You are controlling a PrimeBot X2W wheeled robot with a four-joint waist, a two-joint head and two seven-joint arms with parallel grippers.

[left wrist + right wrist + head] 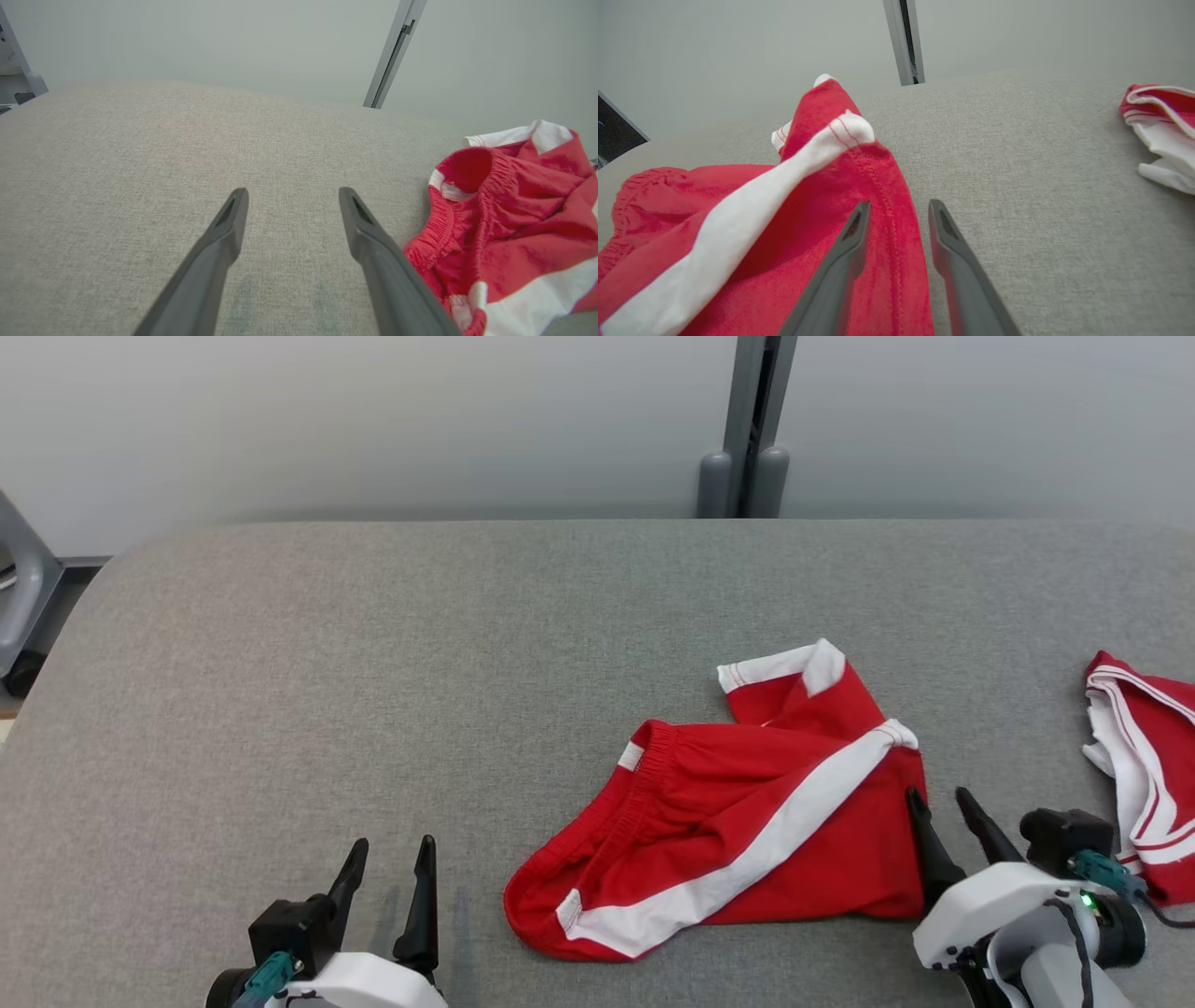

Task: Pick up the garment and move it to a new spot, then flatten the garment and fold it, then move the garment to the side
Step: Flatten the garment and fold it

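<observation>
Red shorts, progress: the red shorts (747,831) lie rumpled and bunched, with the waistband gaping and one leg twisted. They are neither flattened nor folded, so I judge most of the task is left.
Wall: pale grey and plain, with a grey post (752,429) behind the far edge.
Tabletop: the tabletop (373,691) has a grey woven cover. The shorts sit right of its centre, towards the near edge.
Second garment: a red-and-white garment (1153,756) at the right edge, well apart from the shorts.
Right pincer: the right pincer (936,795) is partly parted at the shorts' right hem, with nothing clamped.
Left pincer: the left pincer (394,845) is spread wide and empty.
</observation>
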